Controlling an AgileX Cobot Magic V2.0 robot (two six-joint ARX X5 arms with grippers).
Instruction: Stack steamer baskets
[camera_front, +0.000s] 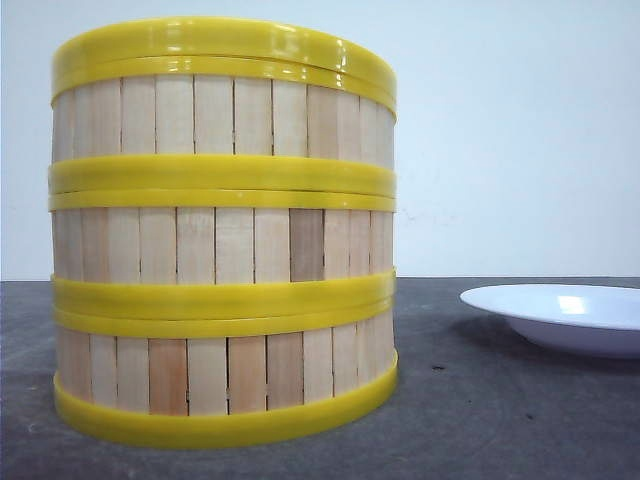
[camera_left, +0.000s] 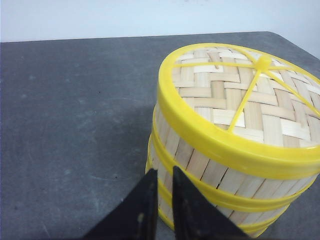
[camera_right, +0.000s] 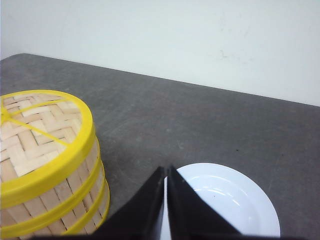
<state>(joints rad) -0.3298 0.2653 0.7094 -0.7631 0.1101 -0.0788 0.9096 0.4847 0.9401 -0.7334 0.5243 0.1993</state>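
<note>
Three steamer baskets stand stacked in one column: the bottom one (camera_front: 222, 375), the middle one (camera_front: 222, 245) and the top one (camera_front: 222, 115). A woven lid (camera_left: 235, 100) with a yellow rim covers the top basket. My left gripper (camera_left: 163, 170) hangs beside the stack's wall (camera_left: 200, 165), its fingers almost together with only a thin slit and nothing between them. My right gripper (camera_right: 165, 167) is shut and empty, above the table between the stack (camera_right: 55, 195) and the plate. Neither gripper shows in the front view.
A white plate (camera_front: 560, 315) lies on the dark grey table (camera_front: 500, 420) to the right of the stack; the right wrist view also shows the plate (camera_right: 225, 200), partly under the fingers. A pale wall stands behind the table.
</note>
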